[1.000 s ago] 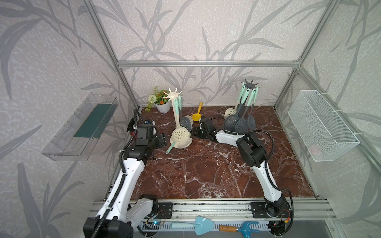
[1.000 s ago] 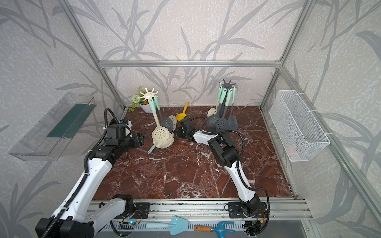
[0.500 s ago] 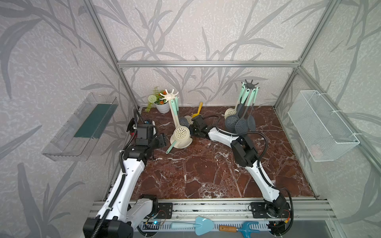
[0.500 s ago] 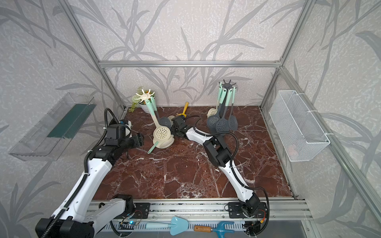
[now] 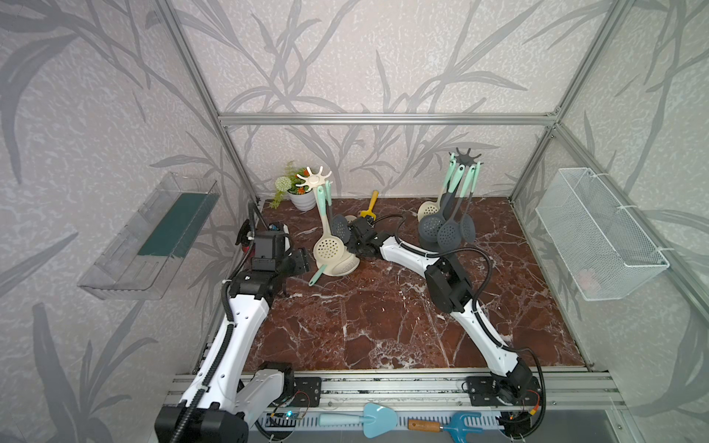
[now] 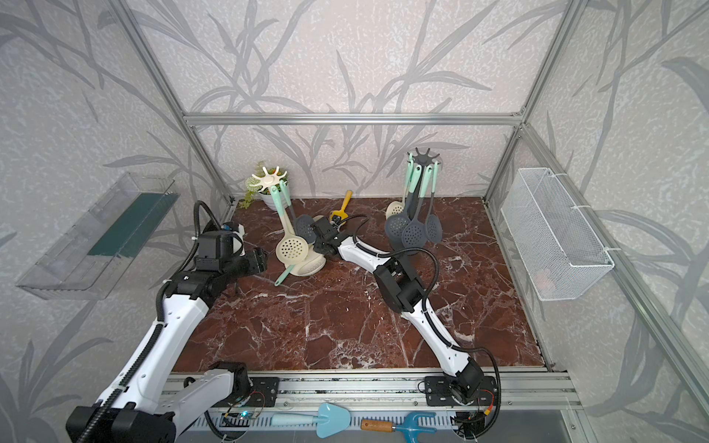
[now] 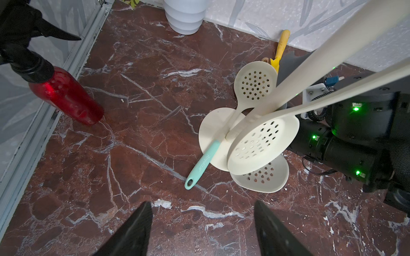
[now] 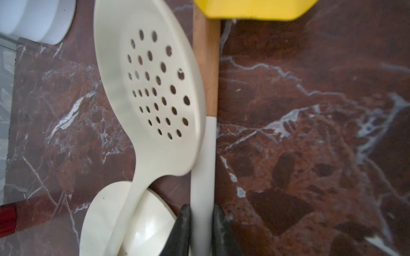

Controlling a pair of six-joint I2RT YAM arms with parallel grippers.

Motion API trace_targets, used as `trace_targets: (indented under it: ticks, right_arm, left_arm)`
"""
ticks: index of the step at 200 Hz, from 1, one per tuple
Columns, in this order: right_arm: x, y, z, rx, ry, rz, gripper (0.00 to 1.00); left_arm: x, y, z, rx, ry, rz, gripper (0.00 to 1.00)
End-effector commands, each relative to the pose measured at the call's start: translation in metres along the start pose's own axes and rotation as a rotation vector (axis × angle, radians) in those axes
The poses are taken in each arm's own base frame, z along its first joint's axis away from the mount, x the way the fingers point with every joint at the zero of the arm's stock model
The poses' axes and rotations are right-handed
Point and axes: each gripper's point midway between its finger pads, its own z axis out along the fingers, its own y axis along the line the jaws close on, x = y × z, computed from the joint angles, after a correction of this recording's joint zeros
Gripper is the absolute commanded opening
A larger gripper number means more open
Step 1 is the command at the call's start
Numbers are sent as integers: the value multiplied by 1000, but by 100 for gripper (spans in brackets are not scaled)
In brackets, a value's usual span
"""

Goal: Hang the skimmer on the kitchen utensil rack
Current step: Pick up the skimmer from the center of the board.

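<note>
Skimmer (image 8: 150,88) rim beside pinched rod (image 8: 203,155) (open floor (image 8: 310,133))

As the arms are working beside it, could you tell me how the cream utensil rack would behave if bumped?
The cream utensil rack looks top-heavy, a thin pole with skimmers hung high, so it may wobble or tip. Its flat round base would probably slide on the polished marble.

Skimmer (image 7: 255,85): cream, perforated head, teal handle. Unhung; lies across rack (image 7: 208,128) base, head toward back wall. Rack: cream, round base; second skimmer (image 7: 264,144) hangs from it.
</note>
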Motion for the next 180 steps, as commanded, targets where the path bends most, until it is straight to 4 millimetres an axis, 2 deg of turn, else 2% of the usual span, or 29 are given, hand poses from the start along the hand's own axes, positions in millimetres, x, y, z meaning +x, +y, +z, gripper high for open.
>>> trace_targets:
  ticks: [1,27,71,132,159,180]
  right_arm:
    - [17,-55,3,175,67,-21,14]
    - [3,-63,-9,166,40,-10,5]
    - [-13,-64,-37,97,6,-42,0]
    - [-10,-49,-81,-116,14,-145,0]
    - [-22,-42,-108,-212,-68,-220,0]
    - [-32,-39,-123,-292,-100,-213,0]
  left_arm:
    - [-2,2,-4,-3,-12,11,71]
    - [-2,1,-4,2,-11,11,71]
    - [-3,0,-5,12,-13,10,71]
    - [-2,-8,-8,60,-12,21,70]
    - [-2,-12,-8,83,-15,30,70]
    - [-2,-14,-9,98,-14,34,70]
